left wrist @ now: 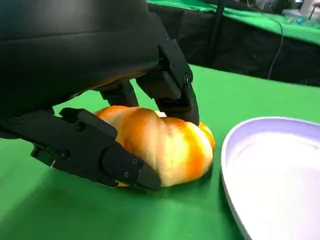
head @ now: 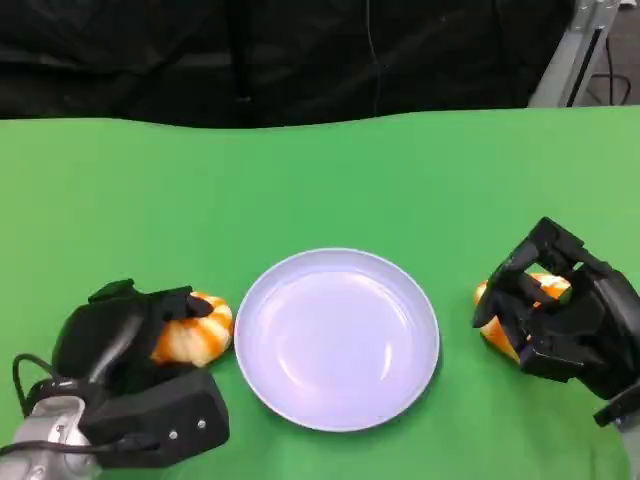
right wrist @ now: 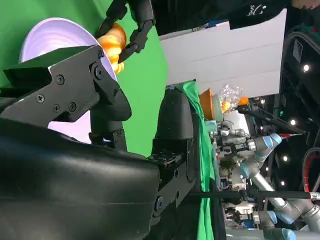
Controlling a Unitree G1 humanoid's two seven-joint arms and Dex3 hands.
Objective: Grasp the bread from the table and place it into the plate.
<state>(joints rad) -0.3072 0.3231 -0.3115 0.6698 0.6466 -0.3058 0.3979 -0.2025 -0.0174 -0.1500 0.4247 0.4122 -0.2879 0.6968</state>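
A white-lavender plate [head: 340,256] lies in the middle of the green table. One orange-and-white bread [head: 196,336] sits on the table at the plate's left rim, and my left hand [head: 120,338] grips it. In the left wrist view its fingers [left wrist: 100,152] close over and under the bread [left wrist: 167,145] beside the plate [left wrist: 260,165]. A second bread [head: 493,328] lies right of the plate, with my right hand [head: 565,315] held above it. The right wrist view looks past my right hand [right wrist: 75,170] to the plate [right wrist: 50,35] and the left hand [right wrist: 135,20] on its bread [right wrist: 112,42].
The green cloth [head: 320,180] runs bare behind the plate to the table's far edge, with dark background beyond. A metal stand [head: 580,45] rises at the back right. Other robot arms and a second green table [right wrist: 200,125] stand off to the side.
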